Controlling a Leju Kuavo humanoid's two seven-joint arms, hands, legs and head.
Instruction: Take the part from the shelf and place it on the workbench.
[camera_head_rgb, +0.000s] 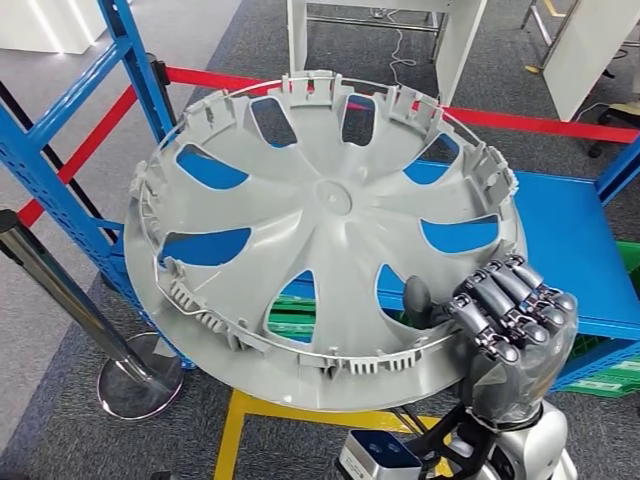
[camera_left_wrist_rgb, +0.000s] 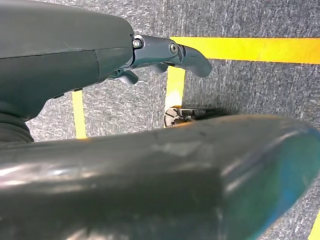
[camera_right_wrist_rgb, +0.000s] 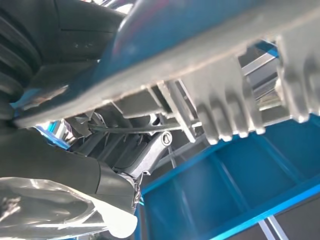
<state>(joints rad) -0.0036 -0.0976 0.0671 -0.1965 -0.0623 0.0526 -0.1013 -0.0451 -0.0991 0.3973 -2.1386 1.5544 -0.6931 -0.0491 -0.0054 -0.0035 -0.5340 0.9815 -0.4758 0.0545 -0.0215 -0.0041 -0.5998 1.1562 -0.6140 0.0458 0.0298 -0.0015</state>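
The part is a large grey plastic wheel cover (camera_head_rgb: 324, 200) with several spoke openings and clips round its rim. It hangs tilted in the air in front of the blue shelf (camera_head_rgb: 573, 250). My right hand (camera_head_rgb: 506, 320) grips its near right rim, with the thumb on the inner face and the fingers (camera_head_rgb: 521, 290) curled round the outside. The right wrist view shows the cover's toothed rim (camera_right_wrist_rgb: 226, 100) close up, above the blue shelf (camera_right_wrist_rgb: 211, 200). My left hand (camera_left_wrist_rgb: 94, 65) hangs over the grey floor with its fingers (camera_left_wrist_rgb: 170, 52) stretched out and nothing in it.
A blue rack upright (camera_head_rgb: 68, 190) stands at the left. Red barrier tape (camera_head_rgb: 528, 122) runs behind the cover. A chrome post with a round base (camera_head_rgb: 140, 375) is at lower left. A yellow frame (camera_head_rgb: 249, 415) lies below the cover, with a green crate (camera_head_rgb: 619, 350) under the shelf.
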